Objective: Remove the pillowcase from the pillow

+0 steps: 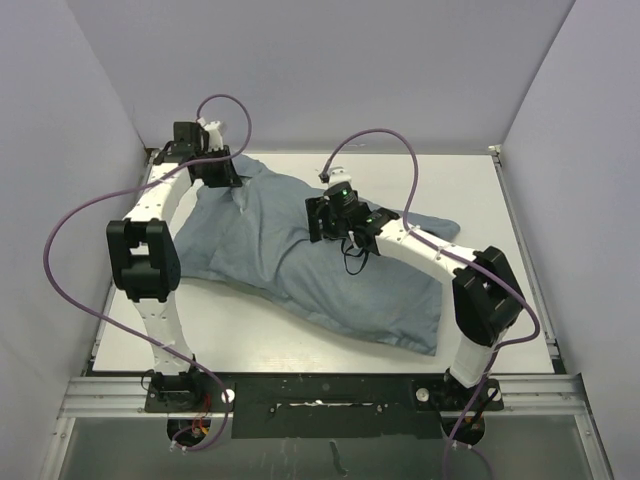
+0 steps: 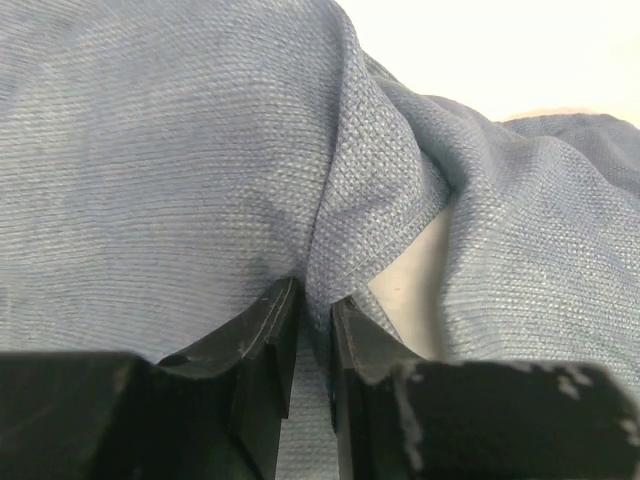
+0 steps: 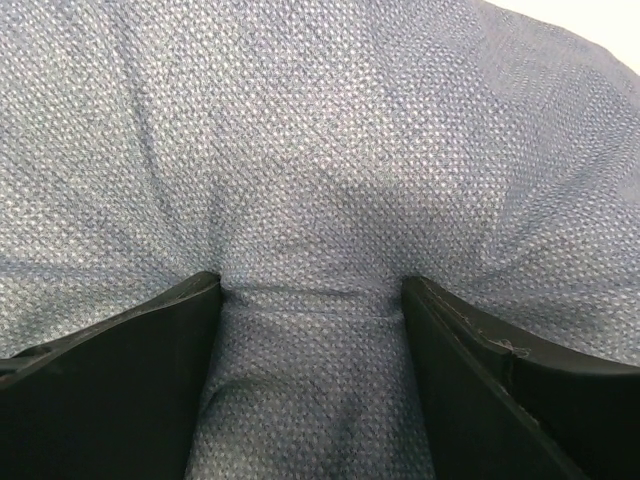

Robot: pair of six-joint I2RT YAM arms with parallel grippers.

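The pillowcase (image 1: pixel 330 285) shows its dusty blue-grey side and lies slantwise across the white table, covering the pillow. In the left wrist view a sliver of the off-white pillow (image 2: pixel 415 295) shows in the cover's opening. My left gripper (image 1: pixel 215 168) is at the far left end, shut on a fold of the pillowcase (image 2: pixel 200 150) beside the hem; its jaws (image 2: pixel 315 305) stand almost together. My right gripper (image 1: pixel 328 215) is open and pressed down on the middle of the cover (image 3: pixel 320 150), a ridge of fabric bulging between its fingers (image 3: pixel 310 295).
The white table (image 1: pixel 490 200) is closed in by pale walls on the left, back and right. Purple cables (image 1: pixel 380 135) loop over both arms. A black rail (image 1: pixel 330 390) runs along the near edge between the arm bases.
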